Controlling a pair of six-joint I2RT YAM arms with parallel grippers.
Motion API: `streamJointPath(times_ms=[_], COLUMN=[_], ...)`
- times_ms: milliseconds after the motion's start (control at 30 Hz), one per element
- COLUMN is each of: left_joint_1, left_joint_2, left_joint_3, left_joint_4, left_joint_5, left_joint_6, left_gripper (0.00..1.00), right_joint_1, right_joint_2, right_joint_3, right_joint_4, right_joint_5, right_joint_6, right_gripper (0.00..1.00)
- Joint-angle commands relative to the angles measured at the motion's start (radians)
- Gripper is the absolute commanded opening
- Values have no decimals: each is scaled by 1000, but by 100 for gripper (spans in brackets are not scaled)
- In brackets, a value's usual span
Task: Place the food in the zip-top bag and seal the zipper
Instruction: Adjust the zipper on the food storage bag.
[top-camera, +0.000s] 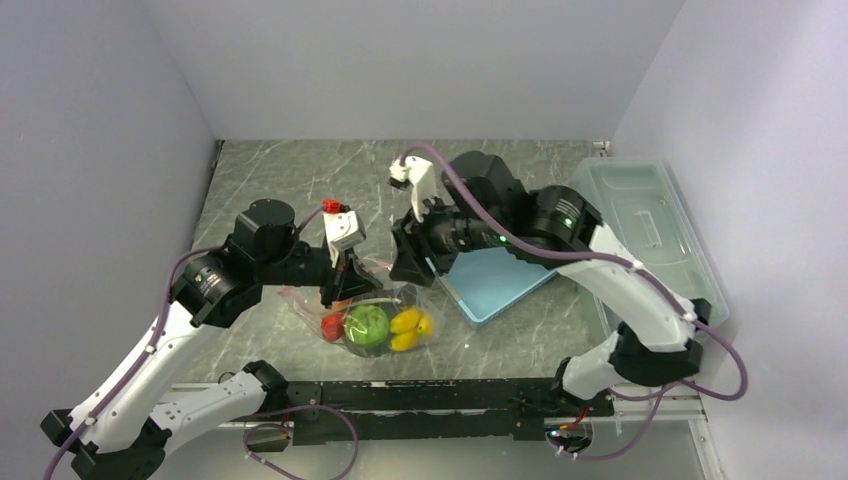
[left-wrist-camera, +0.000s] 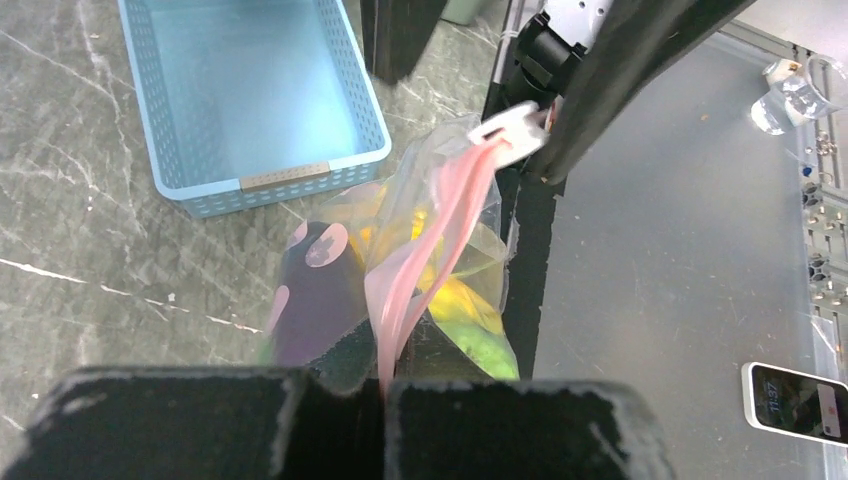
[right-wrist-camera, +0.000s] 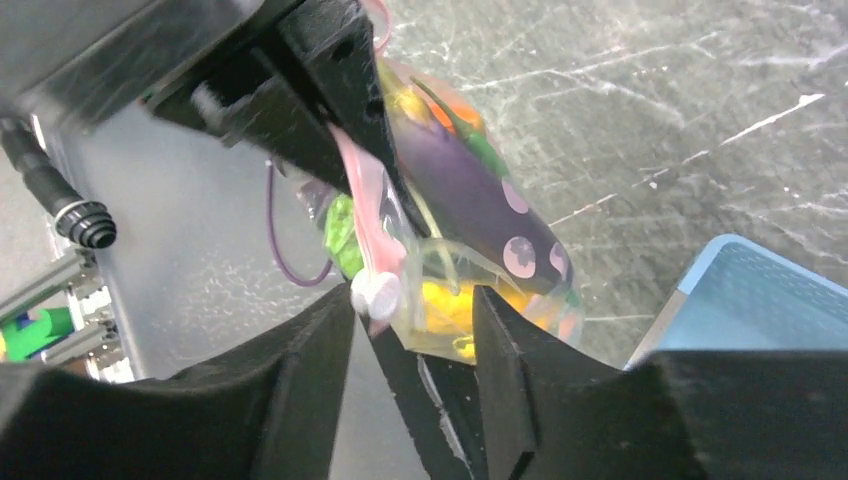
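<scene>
Zip-top bag (top-camera: 385, 325): sits on the grey marbled surface (top-camera: 280, 180) near its front edge, between the two arms and just beside the near-left corner of the light-blue basket (top-camera: 500, 285).

Food is inside the bag:
- yellow banana bunch (top-camera: 408, 328)
- round green piece (top-camera: 367, 325)
- red piece (top-camera: 332, 326)
- dark purple eggplant (right-wrist-camera: 480, 200) with pale spots, pressed against the plastic

Zipper (left-wrist-camera: 440, 215): the pink strip is lifted off the surface and runs as a taut band from one arm to the other. Its white slider tab (right-wrist-camera: 378, 293) is at the right arm's end. Cannot tell how much of it is sealed.

Left pincer (left-wrist-camera: 385, 390): jaws together, clamped on the zipper, with the strip coming straight out from between the pads.

Right pincer (right-wrist-camera: 412, 305): jaws apart. The slider tab and the bag's corner lie in the gap, and the tab is close to one finger.

The basket interior is bare blue. A large clear lidded box (top-camera: 650, 230) stands along the right wall. A phone (left-wrist-camera: 795, 400) lies on the metal ledge in front of the surface.
</scene>
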Motion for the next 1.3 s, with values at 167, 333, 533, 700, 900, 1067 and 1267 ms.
streamJointPath(times_ms=[167, 333, 533, 700, 900, 1067, 1267], left_joint_1=[-4, -3, -3, -3, -4, -4, -3], left_joint_2=[-5, 4, 3, 3, 6, -2, -3], left_joint_3=[79, 79, 73, 81, 95, 96, 103], left_joint_4=[55, 95, 133, 144, 139, 141, 135], left_joint_5=[64, 64, 84, 102, 122, 133, 143], left_joint_6=[-33, -118, -170, -190, -195, -197, -195], left_gripper=[0, 0, 0, 0, 0, 0, 0], right_joint_1=[-3, 0, 1, 15, 21, 24, 26], right_joint_2=[-352, -477, -576, -601, -567, -551, -521], right_joint_3=[-382, -589, -796, -879, -881, -868, -846], right_joint_4=[491, 674, 876, 990, 1035, 1056, 1049], right_joint_5=[-50, -83, -111, -100, -105, -105, -133], right_joint_6=[-152, -237, -326, -407, -443, -449, -445], right_gripper=[62, 62, 62, 62, 61, 58, 46])
